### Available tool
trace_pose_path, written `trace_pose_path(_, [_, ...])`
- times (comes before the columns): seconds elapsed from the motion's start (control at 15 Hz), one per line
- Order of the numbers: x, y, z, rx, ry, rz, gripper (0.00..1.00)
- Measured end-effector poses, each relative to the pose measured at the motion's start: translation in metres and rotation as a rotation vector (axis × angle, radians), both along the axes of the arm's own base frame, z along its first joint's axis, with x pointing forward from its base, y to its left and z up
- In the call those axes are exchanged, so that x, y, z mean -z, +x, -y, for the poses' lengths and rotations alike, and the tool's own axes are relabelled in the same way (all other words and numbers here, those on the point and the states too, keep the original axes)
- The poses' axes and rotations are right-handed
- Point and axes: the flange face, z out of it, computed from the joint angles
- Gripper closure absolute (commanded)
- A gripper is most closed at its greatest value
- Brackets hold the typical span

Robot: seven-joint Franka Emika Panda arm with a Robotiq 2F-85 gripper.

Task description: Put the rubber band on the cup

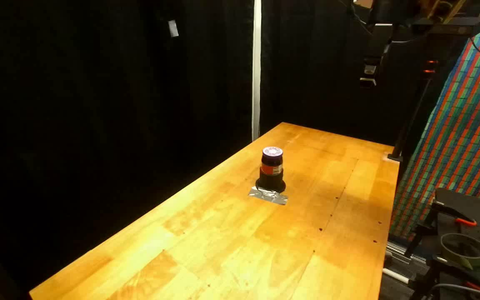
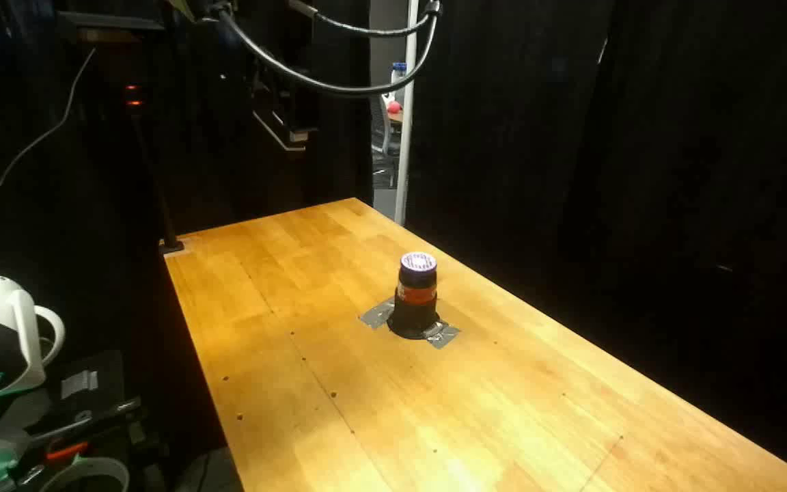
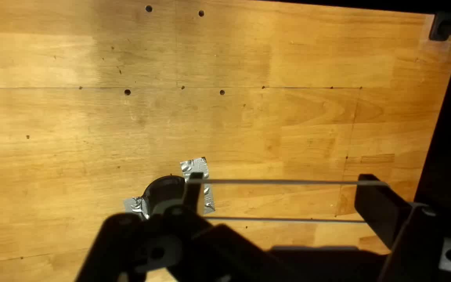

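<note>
The cup is a short upright cylinder, dark with a red-orange band and a pale patterned top. It stands on the wooden table in both exterior views (image 1: 272, 168) (image 2: 416, 294). In the wrist view its black base (image 3: 165, 190) shows, partly hidden behind a finger. My gripper (image 3: 282, 196) is open, with the rubber band (image 3: 280, 182) stretched around both fingers as two parallel strands. The cup lies beyond and to the left of the space between the fingers there. In the exterior views the dark gripper (image 1: 368, 77) (image 2: 296, 137) hangs high above the table, apart from the cup.
Silver tape (image 1: 268, 196) (image 2: 443, 335) is at the cup's base on the table (image 1: 223, 241). A dark post (image 1: 406, 121) (image 2: 161, 198) stands at a table corner. A black cable (image 2: 339, 87) loops by the arm. Dark curtains hang beyond the long table edge.
</note>
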Motion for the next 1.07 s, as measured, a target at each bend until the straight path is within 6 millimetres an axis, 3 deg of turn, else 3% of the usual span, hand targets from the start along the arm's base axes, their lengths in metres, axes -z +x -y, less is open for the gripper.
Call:
trace_pose_path(0.87, [-0.007, 0.001, -0.003, -0.010, 0.000, -0.003, 0.00])
trace_pose_path(1.07, [-0.015, 0.016, -0.015, -0.009, -0.025, -0.118, 0.00])
